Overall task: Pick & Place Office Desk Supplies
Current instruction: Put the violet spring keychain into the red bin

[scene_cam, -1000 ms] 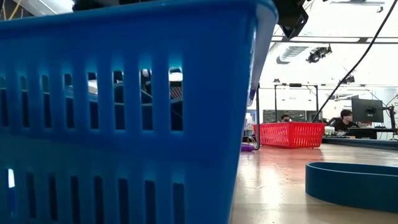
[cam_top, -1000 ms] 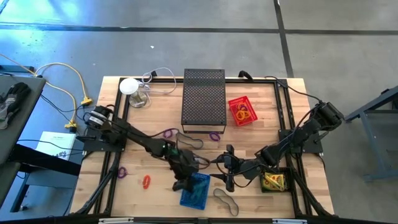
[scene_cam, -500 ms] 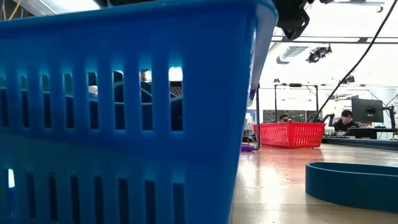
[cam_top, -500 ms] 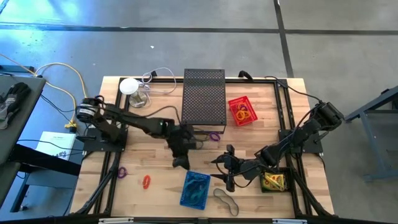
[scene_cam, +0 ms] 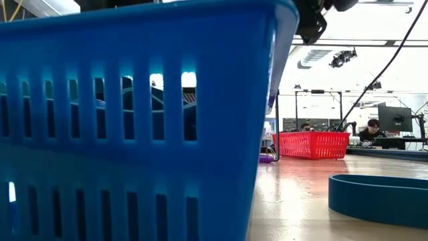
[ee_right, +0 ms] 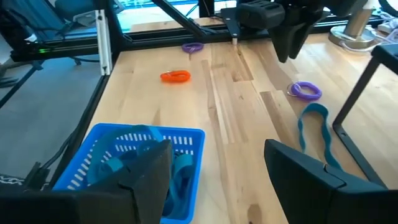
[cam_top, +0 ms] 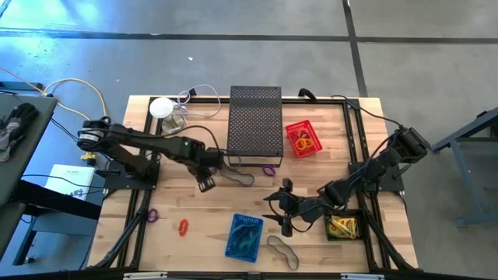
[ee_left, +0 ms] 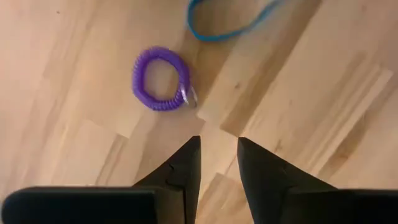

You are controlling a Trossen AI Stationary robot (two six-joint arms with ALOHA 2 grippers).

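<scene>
Some blue bands already lie in the blue basket [cam_top: 245, 236]. The left gripper [ee_left: 217, 163], a little open and empty, hovers near a purple coil band [ee_left: 160, 79] beside the black mesh box [cam_top: 254, 124]. The right gripper [ee_right: 217, 174] waits partly open near the basket. Orange band [cam_top: 183, 227] and others remain.

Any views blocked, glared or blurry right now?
Low view: the blue basket sits right at the lens and hides most of the table; the ceiling lights behind are blown out. High view: bright glare on the floor at upper left. Left wrist view: the purple coil band is slightly soft. Right wrist view: clear.
</scene>
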